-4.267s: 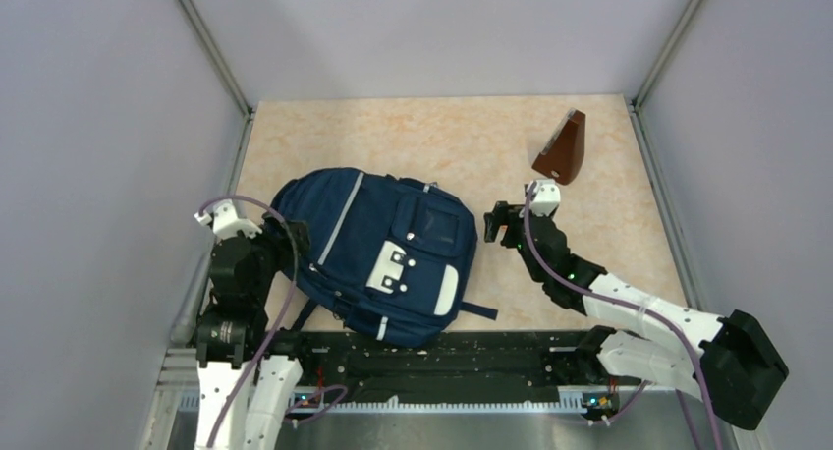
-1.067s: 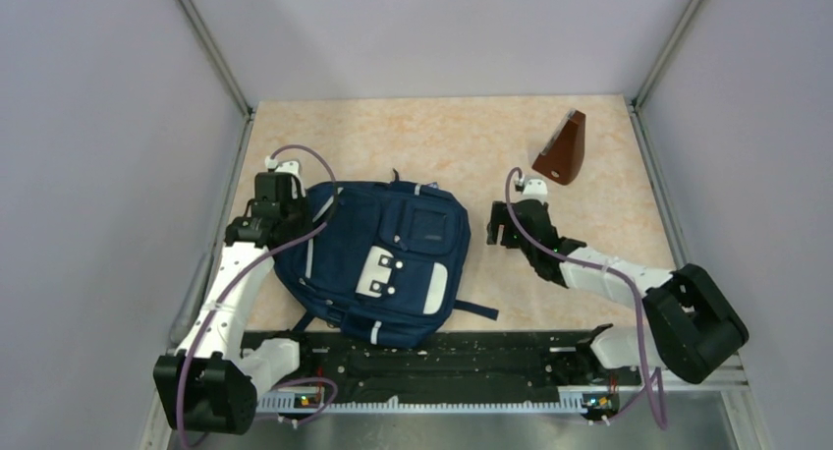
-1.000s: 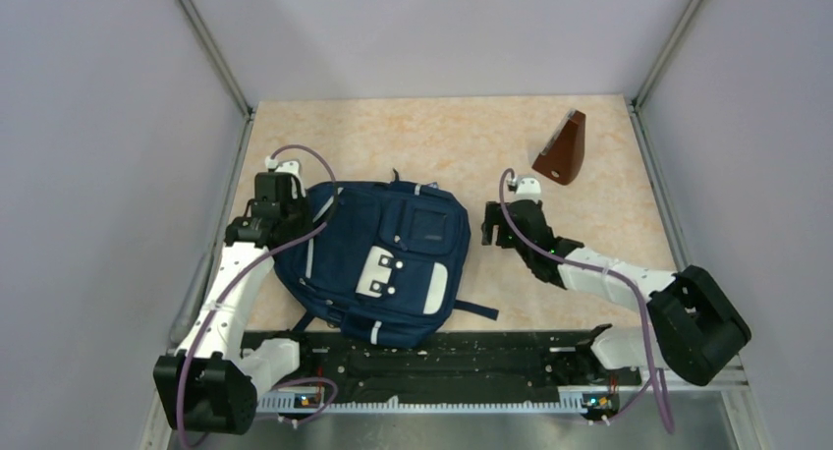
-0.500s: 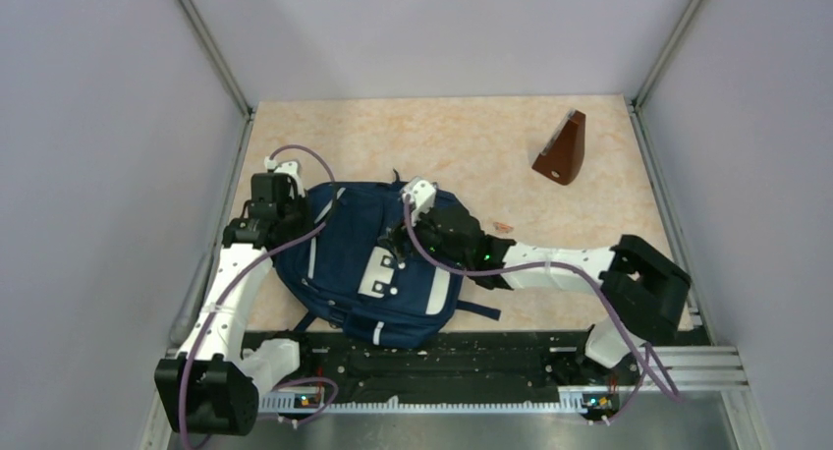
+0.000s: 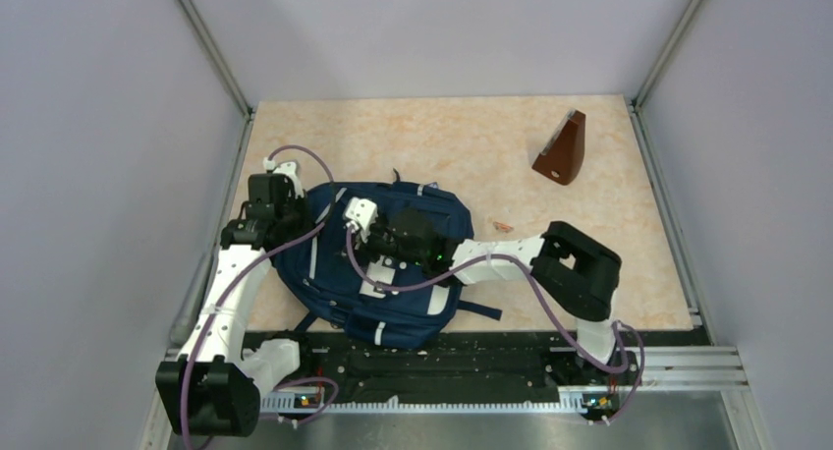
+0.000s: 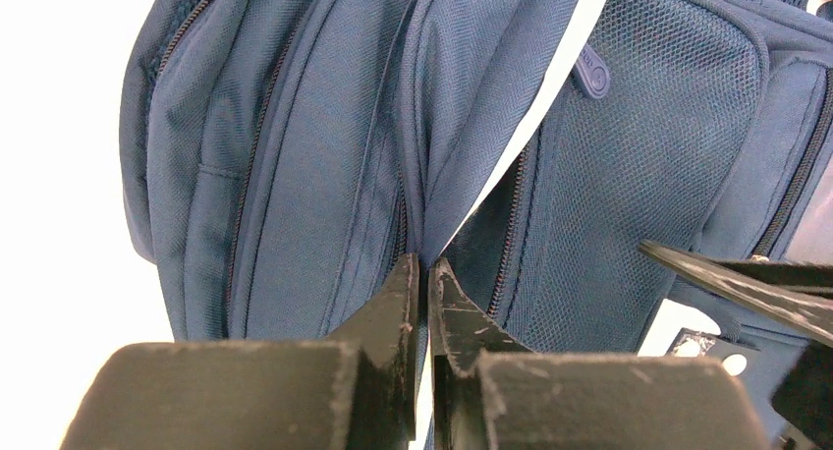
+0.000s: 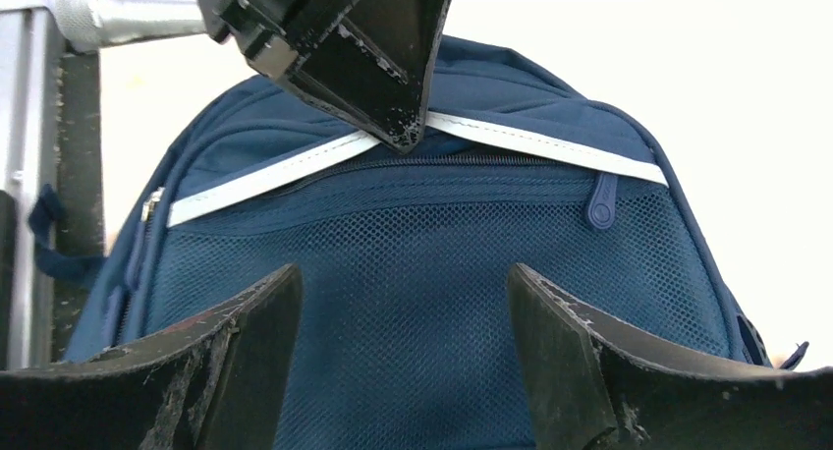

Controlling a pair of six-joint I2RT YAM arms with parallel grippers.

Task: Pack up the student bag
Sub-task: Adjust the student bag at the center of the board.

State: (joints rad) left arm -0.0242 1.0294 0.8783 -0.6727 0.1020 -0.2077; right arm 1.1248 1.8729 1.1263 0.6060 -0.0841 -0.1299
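The table [image 5: 442, 136] looks the same as a moment ago. The student bag [image 5: 329, 273] lies flat on the near left part of it, front side up. It has hardly moved in the last second. All the zips I can see look closed, so I think nothing is packed yet.

The big change is the right arm [image 5: 501, 253]. A second ago it was out on the table, to the right of the bag. Now it has swung left across the bag. The right claw [image 5: 371, 242] hangs over the middle of the bag. It is wide open and holds nothing.

The left claw [image 6: 424, 273] has stayed at the far left edge of the bag. Its fingers [image 6: 393, 308] are pressed tight on a fold of the blue cloth, by the white stripe [image 7: 511, 136].

The brown wedge [image 5: 562, 150] has not moved. It sits far right, well apart from the bag. A tiny orange scrap [image 5: 503, 227] now shows on the table where the right claw used to be.

The right claw's camera looks at the mesh pocket [image 7: 442, 303] and a small blue zip pull [image 7: 599, 206]. I think the left claw is keeping the bag still so the right claw can open a zip.
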